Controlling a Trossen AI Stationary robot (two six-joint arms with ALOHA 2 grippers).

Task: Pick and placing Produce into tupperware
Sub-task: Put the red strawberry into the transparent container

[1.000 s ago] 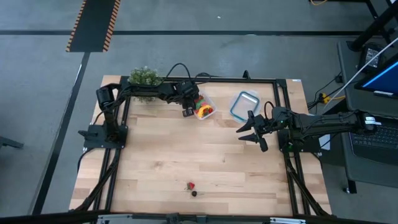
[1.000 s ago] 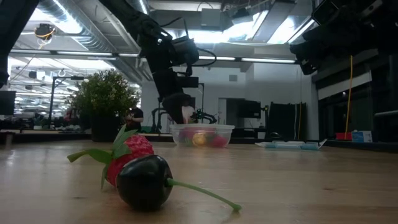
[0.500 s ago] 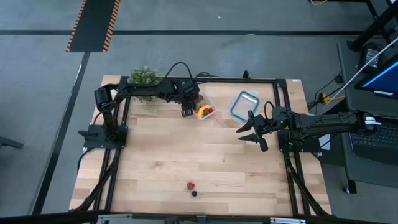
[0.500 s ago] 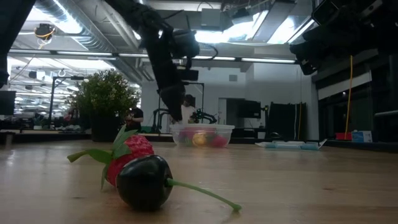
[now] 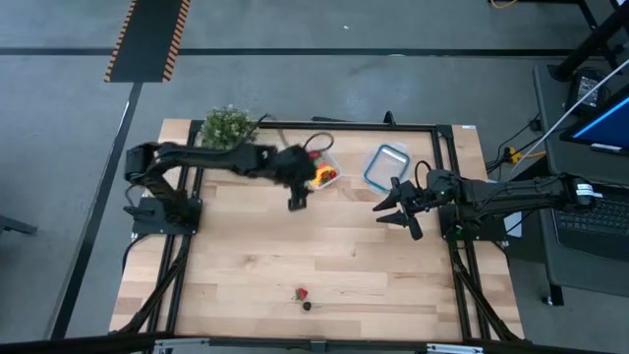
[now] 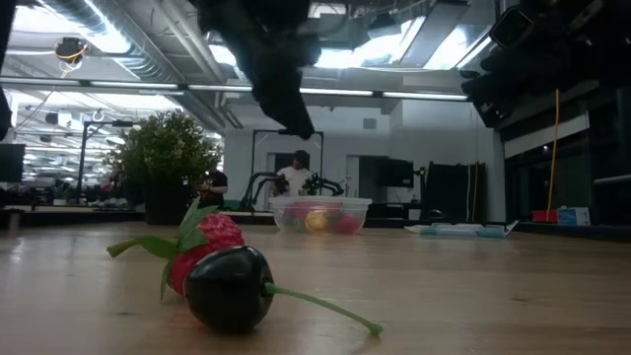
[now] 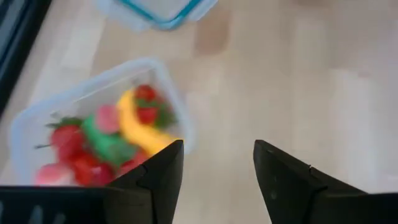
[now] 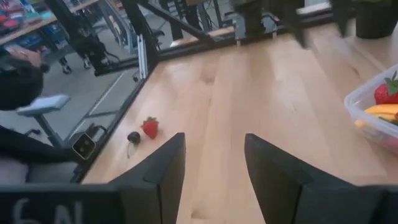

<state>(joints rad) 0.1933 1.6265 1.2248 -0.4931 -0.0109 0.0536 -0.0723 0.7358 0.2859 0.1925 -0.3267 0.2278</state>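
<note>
Left pincer (image 5: 298, 202) out over the wooden worktop (image 5: 324, 256), just beside the clear tub (image 5: 320, 171) on its near side, fingers (image 7: 163, 171) parted wide with nothing between them; in the left wrist view, bare wood in the gap and the tub off to one side; tub sitting toward the far edge of the worktop, holding a yellow banana (image 7: 140, 127), something green (image 7: 106, 140) and several red berries (image 7: 65, 138), blurred but plain enough in colour; blue-rimmed container (image 5: 385, 164) flat on the wood just to the right of the tub, apart from it; bushy potted plant (image 5: 226, 125) at the far left corner, near the left arm's base; right pincer (image 5: 397, 209) held above the right part of the worktop, near the blue-rimmed container, fingers (image 8: 160, 168) spread wide and empty; two small pieces still out of the tub, a strawberry (image 5: 302, 293) and a dark cherry (image 5: 308, 305) with a long green stem, lying just beside each other near the front edge, well apart from tub and both pincers; from table height, cherry (image 6: 230, 286) in front of the strawberry (image 6: 207, 242), tub (image 6: 319, 214) far behind them with coloured pieces showing through its wall; a person (image 6: 293, 177) in the room beyond.
</note>
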